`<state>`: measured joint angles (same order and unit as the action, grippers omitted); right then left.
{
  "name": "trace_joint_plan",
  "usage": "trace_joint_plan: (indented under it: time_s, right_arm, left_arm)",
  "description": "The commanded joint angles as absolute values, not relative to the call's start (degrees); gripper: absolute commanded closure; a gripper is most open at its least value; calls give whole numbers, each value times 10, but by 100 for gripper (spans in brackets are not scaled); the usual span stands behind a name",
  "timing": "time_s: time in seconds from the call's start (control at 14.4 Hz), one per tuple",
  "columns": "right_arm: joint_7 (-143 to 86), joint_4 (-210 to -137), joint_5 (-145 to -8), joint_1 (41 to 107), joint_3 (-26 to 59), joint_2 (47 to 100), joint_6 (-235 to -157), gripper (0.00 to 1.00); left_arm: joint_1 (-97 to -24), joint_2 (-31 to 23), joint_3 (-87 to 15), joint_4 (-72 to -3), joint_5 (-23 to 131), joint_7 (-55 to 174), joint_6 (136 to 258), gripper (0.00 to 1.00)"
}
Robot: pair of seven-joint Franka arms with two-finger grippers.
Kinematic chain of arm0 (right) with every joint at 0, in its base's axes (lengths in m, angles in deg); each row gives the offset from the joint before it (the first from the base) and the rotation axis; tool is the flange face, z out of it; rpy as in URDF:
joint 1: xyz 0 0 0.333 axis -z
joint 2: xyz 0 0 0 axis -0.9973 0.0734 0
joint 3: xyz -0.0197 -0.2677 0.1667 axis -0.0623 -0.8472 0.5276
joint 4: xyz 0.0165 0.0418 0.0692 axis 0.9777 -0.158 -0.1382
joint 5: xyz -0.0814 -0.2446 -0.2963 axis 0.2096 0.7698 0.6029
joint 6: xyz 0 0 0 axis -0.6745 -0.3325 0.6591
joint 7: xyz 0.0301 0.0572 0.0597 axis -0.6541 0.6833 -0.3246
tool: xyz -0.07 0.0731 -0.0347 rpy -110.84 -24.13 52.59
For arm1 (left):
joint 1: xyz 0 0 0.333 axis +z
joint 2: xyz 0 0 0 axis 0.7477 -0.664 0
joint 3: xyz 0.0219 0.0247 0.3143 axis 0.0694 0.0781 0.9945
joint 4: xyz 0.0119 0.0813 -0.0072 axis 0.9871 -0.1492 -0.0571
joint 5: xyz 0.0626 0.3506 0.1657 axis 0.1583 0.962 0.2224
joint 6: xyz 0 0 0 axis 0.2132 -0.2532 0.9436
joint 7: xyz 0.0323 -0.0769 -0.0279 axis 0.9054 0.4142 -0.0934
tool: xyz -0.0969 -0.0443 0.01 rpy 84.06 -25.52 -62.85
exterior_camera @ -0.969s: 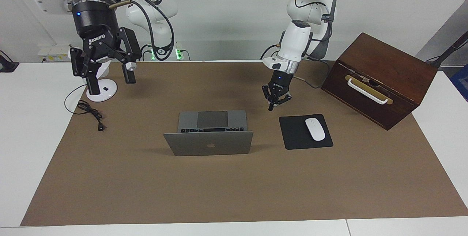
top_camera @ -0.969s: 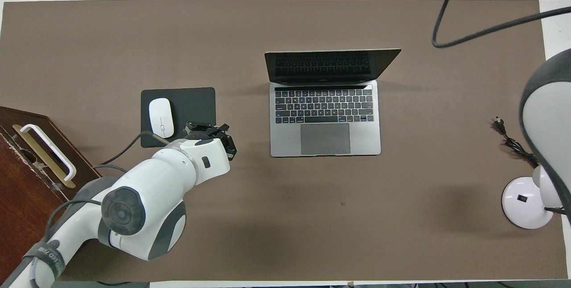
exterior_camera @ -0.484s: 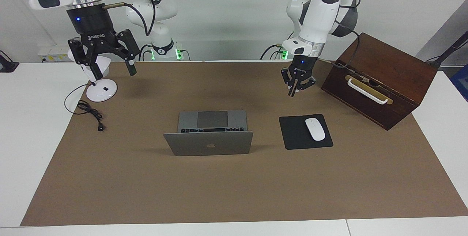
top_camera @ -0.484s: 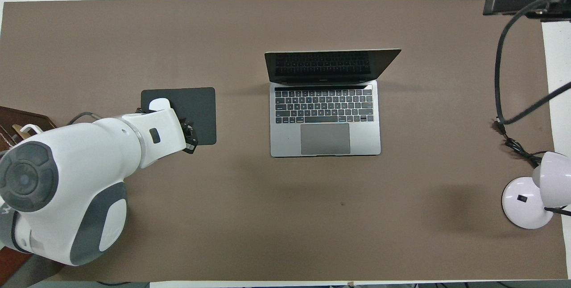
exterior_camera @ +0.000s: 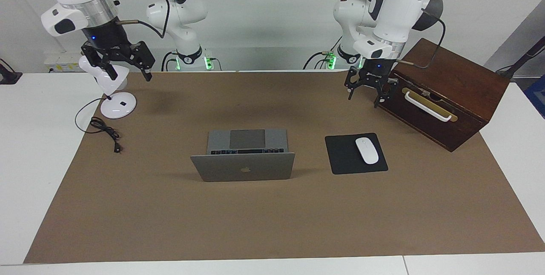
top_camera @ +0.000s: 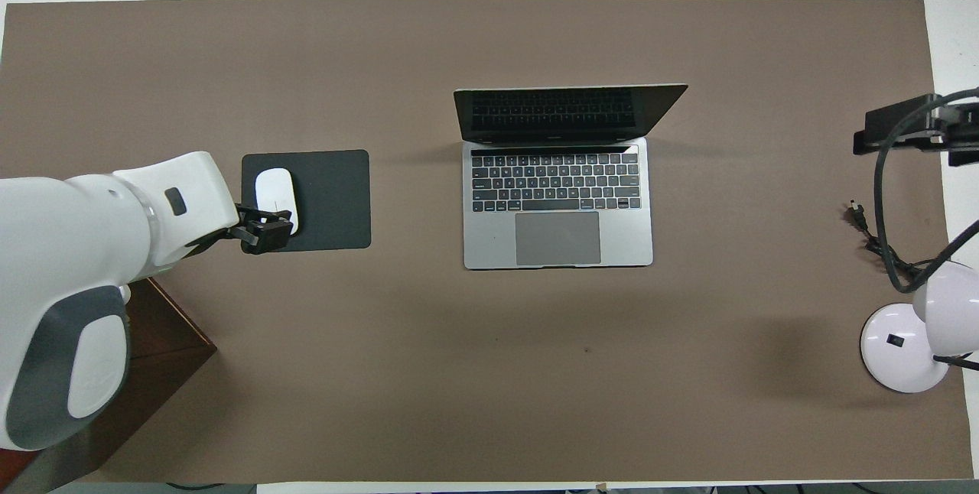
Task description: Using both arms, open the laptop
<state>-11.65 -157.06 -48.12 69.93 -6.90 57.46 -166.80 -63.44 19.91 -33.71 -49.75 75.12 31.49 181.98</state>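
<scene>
Facing view first: the laptop (exterior_camera: 242,160) sits mid-mat, lid already raised, its logo side turned away from the robots and the keyboard and trackpad toward them. From overhead it reads cleanly, the laptop's long axis running across the table from one arm's end to the other, hinge line on the edge farther from the robots, screen tipped back a little past upright.

Up at the robots' end, the left gripper (exterior_camera: 365,93) hangs in the air, fingers spread wide and grasping nothing, just beside the wooden box (exterior_camera: 443,92). The right gripper (exterior_camera: 126,67) hovers by the white lamp (exterior_camera: 114,96), claw splayed open, empty too. Neither touches the laptop.

Handling call: that's a thin, rigid metal shell, smooth and likely slippery under small fingers, with a glass screen that won't forgive a pinch. I'd judge the safe holds to be the palm rest beside the trackpad to pin the base, and the lid's top edge for any further tilt.

Mouse (exterior_camera: 366,150) rests on its black pad (exterior_camera: 340,156), beside the laptop toward the left arm's end.
</scene>
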Motion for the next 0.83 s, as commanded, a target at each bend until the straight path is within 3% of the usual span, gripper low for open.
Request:
trace_joint_plan:
  time_s: [0.0, 0.21, 0.48, 0.76]
  right_arm:
    - [-121, -1658, -468, 724, -58, 527, -1672, 0]
    - [-113, -1680, -468, 729, -59, 526, -1682, 0]
    - [-99, -1692, -468, 730, -58, 530, -1753, 0]
    - [-90, -1718, -468, 730, -59, 527, -1783, 0]
  left_arm:
    - [-590, 222, -341, -489, 752, 309, 1775, 0]
    - [-548, 222, -340, -462, 752, 314, 1742, 0]
    - [-496, 209, -339, -413, 752, 312, 1696, 0]
    - [-480, 150, -339, -283, 751, 314, 1585, 0]
